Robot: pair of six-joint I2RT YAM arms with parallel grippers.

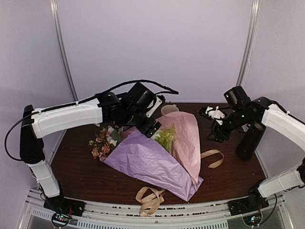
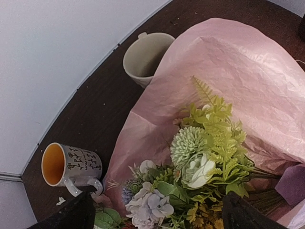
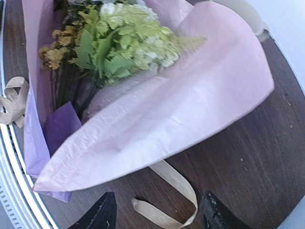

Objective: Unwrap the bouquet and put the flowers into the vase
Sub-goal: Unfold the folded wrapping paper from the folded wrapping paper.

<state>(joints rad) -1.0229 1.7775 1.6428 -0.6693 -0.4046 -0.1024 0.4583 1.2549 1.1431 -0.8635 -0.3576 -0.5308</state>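
Two claws, both empty. Left gripper (image 2: pixel 157 215) has its jaws wide, pointing down over the flowers (image 2: pixel 205 152) at the 11 o'clock end of the bouquet (image 1: pixel 162 155). Left arm rises from its base, then reaches level toward 3 o'clock. Right gripper (image 3: pixel 157 214) has its jaws apart, above the pink sheet (image 3: pixel 190 109) edge and a ribbon loop (image 3: pixel 167 200). Right arm folds back toward 9 o'clock. Vase (image 1: pixel 250 140) stands at the bouquet's 3 o'clock, beside the right arm.
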